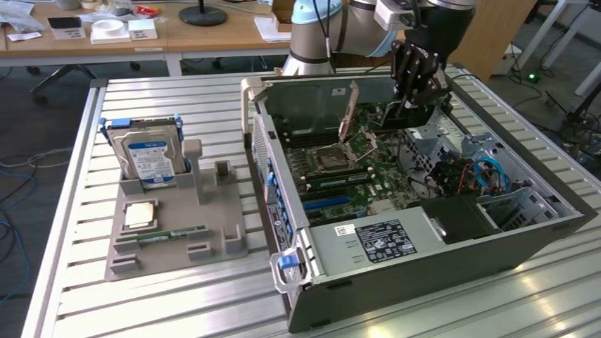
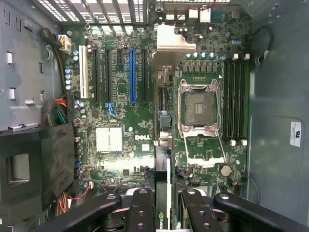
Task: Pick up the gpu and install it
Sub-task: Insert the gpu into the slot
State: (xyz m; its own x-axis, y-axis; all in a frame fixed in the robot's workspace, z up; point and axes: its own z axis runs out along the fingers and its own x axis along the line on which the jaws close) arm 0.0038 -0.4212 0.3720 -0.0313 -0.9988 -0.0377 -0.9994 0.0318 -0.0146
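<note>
Black claw fingers [image 2: 140,203] crowd the wrist view, and the gripper [image 2: 166,193] is closed to a narrow gap on the gpu [image 2: 163,174], a slim dark card seen edge-on and pinched between the two pads, with a green logo on its edge just where the fingers clamp it. The card reaches out from between the fingers over the strip of board that separates the expansion slots from the processor socket; whether it touches the board cannot be told. In the exterior view the arm comes down into the far end of the open computer case [image 1: 423,260], which lies on its side on the slatted metal table [image 1: 188,98], well apart from the parts on the exterior view's left. Inside the case the green motherboard [image 2: 120,164] carries a bare processor socket [image 2: 199,108] with its latch frame, a row of black memory slots [image 2: 234,96], a long blue expansion slot [image 2: 132,75] and a white one [image 2: 83,72]. Beside the case a grey holder tray [image 1: 179,239] sits on the table, with a silver hard drive [image 1: 150,158] standing upright at its far end, a square processor chip [image 1: 141,213] lying flat, and a narrow green memory stick [image 1: 174,234] just beside the chip.
</note>
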